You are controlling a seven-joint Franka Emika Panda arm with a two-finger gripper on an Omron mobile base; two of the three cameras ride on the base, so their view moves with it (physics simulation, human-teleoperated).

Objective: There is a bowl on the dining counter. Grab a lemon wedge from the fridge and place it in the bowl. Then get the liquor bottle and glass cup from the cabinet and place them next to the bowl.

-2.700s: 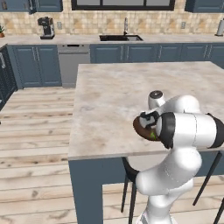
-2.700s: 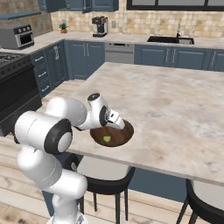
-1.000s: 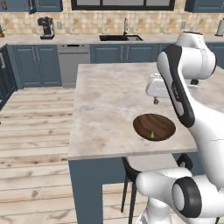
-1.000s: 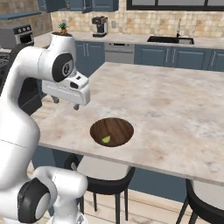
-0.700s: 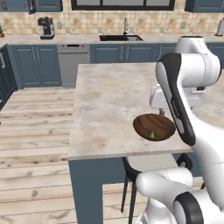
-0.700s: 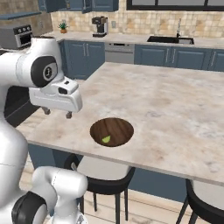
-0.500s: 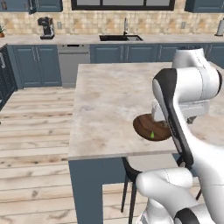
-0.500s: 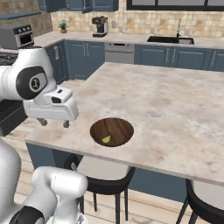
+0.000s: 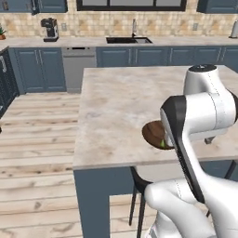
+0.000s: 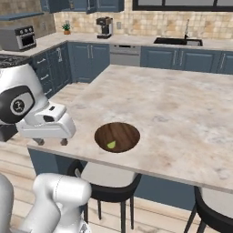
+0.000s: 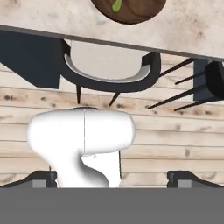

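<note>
The dark brown wooden bowl (image 10: 117, 136) sits near the front edge of the dining counter (image 10: 182, 104), with the small yellow-green lemon wedge (image 10: 111, 144) lying inside it. My gripper (image 10: 51, 142) hangs open and empty off the counter's front left corner, left of the bowl, with its fingers pointing down. In the left base view my arm covers the right part of the bowl (image 9: 151, 132), and the wedge (image 9: 162, 144) peeks out beside it. The hand view has the bowl (image 11: 135, 11) and wedge (image 11: 116, 5) at its top edge. The fridge, cabinet, liquor bottle and glass cup are out of view.
A dark stool (image 10: 111, 182) stands under the counter's front edge below the bowl, and another (image 10: 214, 214) at the right. Blue base cabinets, a sink (image 10: 177, 42) and a coffee machine (image 10: 104, 26) line the far wall, and a microwave stands on the left-hand counter. Wooden floor lies left of the island.
My arm has swung away from above the bowl, back and down past the counter's front left corner. The gripper stayed open. The lemon wedge stays in the bowl.
</note>
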